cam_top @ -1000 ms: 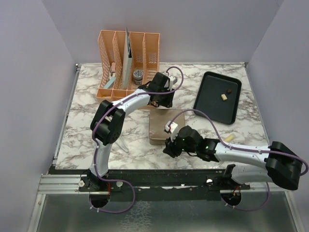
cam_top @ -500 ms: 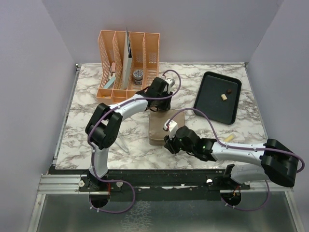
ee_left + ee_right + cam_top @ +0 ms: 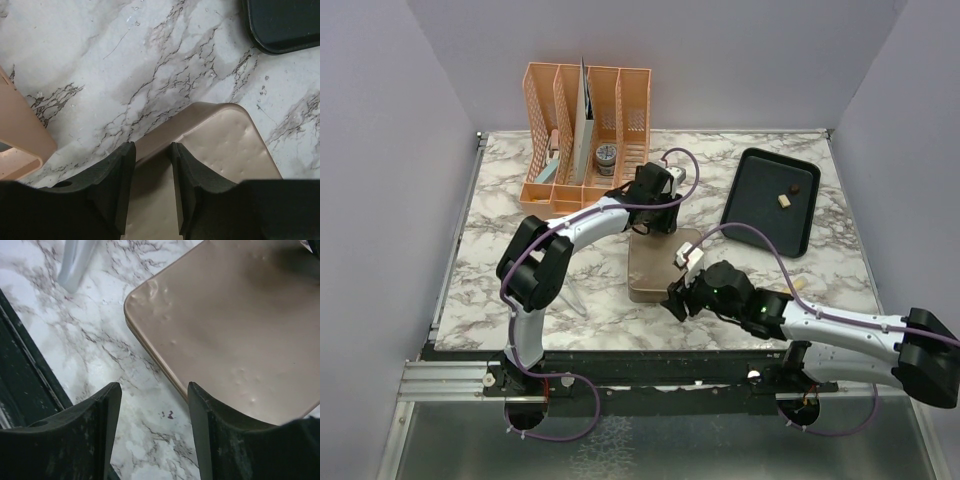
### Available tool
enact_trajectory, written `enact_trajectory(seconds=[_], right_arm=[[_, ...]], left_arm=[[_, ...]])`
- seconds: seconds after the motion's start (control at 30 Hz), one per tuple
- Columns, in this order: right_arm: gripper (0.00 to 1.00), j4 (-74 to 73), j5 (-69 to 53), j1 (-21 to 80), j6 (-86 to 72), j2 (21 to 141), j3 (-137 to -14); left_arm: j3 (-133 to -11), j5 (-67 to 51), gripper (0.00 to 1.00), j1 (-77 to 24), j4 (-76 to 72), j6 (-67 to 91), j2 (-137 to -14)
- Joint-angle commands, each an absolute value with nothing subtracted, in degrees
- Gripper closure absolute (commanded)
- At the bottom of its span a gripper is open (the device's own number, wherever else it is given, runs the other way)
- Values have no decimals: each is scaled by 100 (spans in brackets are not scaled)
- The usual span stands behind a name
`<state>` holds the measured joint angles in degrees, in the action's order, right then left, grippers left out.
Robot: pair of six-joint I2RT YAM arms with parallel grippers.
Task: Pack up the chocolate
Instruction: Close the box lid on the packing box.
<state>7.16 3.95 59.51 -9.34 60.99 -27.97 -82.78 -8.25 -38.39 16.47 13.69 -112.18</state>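
The square gold tin (image 3: 658,265) lies closed in the middle of the table. My left gripper (image 3: 651,222) hangs over its far edge, and the left wrist view shows the jaws (image 3: 151,147) a little apart above the tin (image 3: 225,145), holding nothing. At the tin's near right side my right gripper (image 3: 680,298) stands open; its gap (image 3: 154,387) is over bare marble beside the tin (image 3: 225,315). Two pieces of chocolate, one dark (image 3: 796,188) and one cream (image 3: 783,201), lie in the black tray (image 3: 760,215). A yellow stick (image 3: 798,285) lies on the table.
An orange desk organizer (image 3: 585,130) with papers and a small jar stands at the back left, its corner (image 3: 20,135) near my left gripper. The black tray (image 3: 285,25) sits at the back right. A thin pale object (image 3: 577,298) lies left of the tin. The table's dark front rail (image 3: 20,365) runs close to my right gripper.
My right gripper has opened wider and risen slightly at the tin's near edge. My left gripper has shifted a little toward the table's front over the tin's far edge.
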Motion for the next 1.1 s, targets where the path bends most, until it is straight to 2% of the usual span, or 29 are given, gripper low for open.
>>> enact_trajectory(seconds=[0.0, 0.3, 0.5, 0.57, 0.7, 0.77, 0.9, 1.07], right_arm=[[38, 181, 498, 5936, 44, 6248, -3107], [24, 319, 712, 6225, 1855, 7064, -3424], [26, 1076, 2140, 6923, 2803, 7971, -3251], [36, 1288, 2627, 7140, 3061, 8349, -3239], [76, 1727, 3593, 7706, 3445, 8868, -3096], [90, 1918, 3774, 7908, 3497, 8935, -3016], [98, 1960, 3754, 8095, 3362, 8912, -2936], [95, 1750, 3498, 8104, 3017, 8922, -2906]], left_arm=[[-8418, -851, 57, -3889, 2064, 1336, -11310], [-8455, -896, 57, -3885, 2217, 1437, -11369], [-8339, -951, 58, -3887, 2259, 1512, -11361], [-8259, -1000, 59, -3885, 2259, 1579, -11320], [-8112, -1128, 59, -3890, 2233, 1703, -11233], [-8095, -1157, 59, -3888, 2228, 1714, -11224], [-8173, -1277, 59, -3887, 2232, 1746, -11215], [-8338, -1335, 58, -3885, 2254, 1769, -11181]])
